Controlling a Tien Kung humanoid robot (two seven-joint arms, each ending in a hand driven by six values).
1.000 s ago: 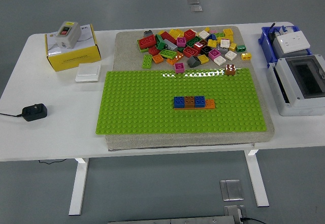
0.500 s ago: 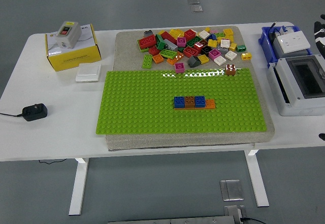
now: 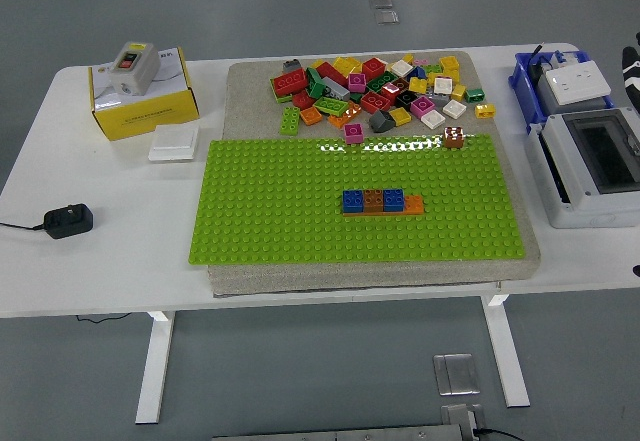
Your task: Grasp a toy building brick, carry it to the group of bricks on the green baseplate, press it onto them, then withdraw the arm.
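- Green baseplate (image 3: 300, 211) lies on a grey mat (image 3: 250, 81), centre of the white counter (image 3: 100, 261), toward the near edge.
- Group of bricks (image 3: 382, 202) on the baseplate, right of its middle: a short row of blue, brown, blue and orange.
- Loose brick pile (image 3: 375, 89) on the mat by the counter's far edge; a pink brick (image 3: 353, 132) and a brown brick (image 3: 453, 138) sit at the baseplate's far rim.
- Right hand (image 3: 632, 71): only a dark sliver at the right edge; cannot tell its finger state.
- Yellow box (image 3: 143, 101) in the far-left corner, black adapter (image 3: 67, 221) near the left edge, grey enclosure (image 3: 590, 166) at the right edge.
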